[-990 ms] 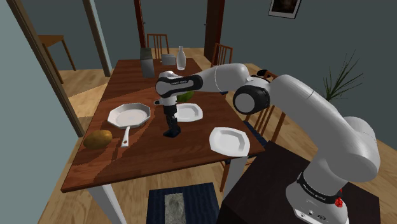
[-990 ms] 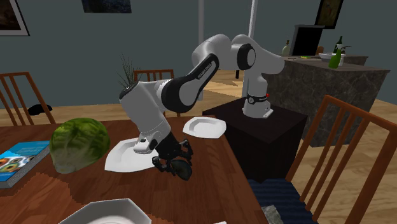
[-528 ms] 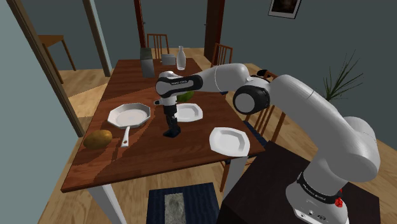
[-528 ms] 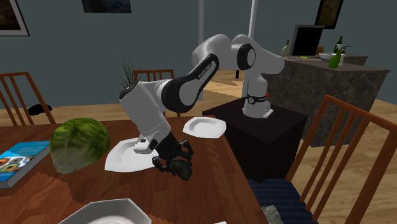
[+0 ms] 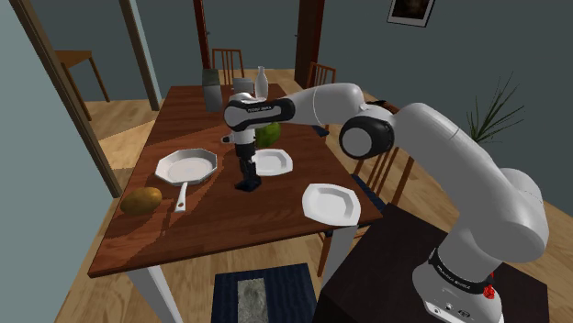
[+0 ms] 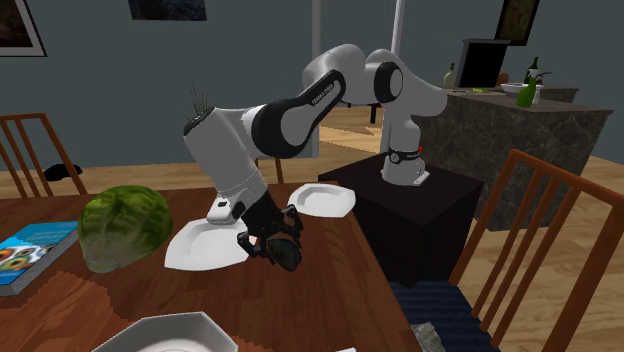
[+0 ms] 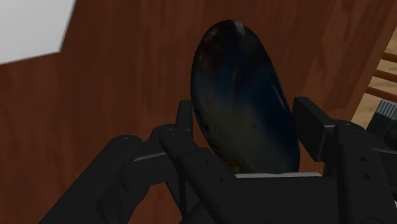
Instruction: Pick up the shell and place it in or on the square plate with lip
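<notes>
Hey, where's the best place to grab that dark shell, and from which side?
Across its narrow middle, coming from above. The shell is a long, smooth oval, so its short width fits between the fingers with the ends left free; the gripper clasps it exactly so.

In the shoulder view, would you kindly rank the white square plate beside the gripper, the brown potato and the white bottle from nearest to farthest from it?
1. White square plate, just beside the gripper.
2. Brown potato, off toward the shoulder view's lower left.
3. White bottle, far back toward that view's top.
</notes>
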Available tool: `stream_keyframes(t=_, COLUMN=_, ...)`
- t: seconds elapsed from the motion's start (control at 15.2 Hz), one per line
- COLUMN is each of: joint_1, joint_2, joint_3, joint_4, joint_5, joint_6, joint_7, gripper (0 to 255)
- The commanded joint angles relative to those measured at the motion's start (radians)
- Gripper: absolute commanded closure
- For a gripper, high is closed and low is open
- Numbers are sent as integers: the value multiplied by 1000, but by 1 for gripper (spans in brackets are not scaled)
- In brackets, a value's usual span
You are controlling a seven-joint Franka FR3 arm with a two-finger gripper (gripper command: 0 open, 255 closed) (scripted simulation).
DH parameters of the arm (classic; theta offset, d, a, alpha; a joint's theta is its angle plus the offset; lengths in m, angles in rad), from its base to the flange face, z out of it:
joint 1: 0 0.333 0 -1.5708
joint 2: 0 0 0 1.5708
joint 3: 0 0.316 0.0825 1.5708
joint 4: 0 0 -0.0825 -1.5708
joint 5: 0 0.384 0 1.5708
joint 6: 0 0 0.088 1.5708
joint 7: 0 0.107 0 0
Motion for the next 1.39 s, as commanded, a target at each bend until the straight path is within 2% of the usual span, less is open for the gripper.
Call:
stream_keyframes(t=0.0, joint_1=0, joint_2=-11, joint_3=1, joint_4=7, joint_5=0, joint_6=-18, joint_7=4, gripper=255)
stream_keyframes(t=0.59, joint_1=-1, joint_2=-53, joint_3=4, joint_4=48, joint_5=2, joint_6=-99, joint_7=20, gripper=255)
stream_keyframes(t=0.73, joint_1=-27, joint_2=-207, joint_3=1, joint_4=-224, joint_5=9, joint_6=14, joint_7=-14, gripper=255)
stream_keyframes(t=0.86, joint_1=-48, joint_2=-314, joint_3=-2, joint_4=-410, joint_5=14, joint_6=88, joint_7=-44, gripper=255)
stream_keyframes(t=1.06, joint_1=-77, joint_2=-443, joint_3=-8, joint_4=-627, joint_5=21, joint_6=169, joint_7=-86, gripper=255)
stream_keyframes(t=1.32, joint_1=-113, joint_2=-587, joint_3=-19, joint_4=-860, joint_5=28, joint_6=249, joint_7=-143, gripper=255)
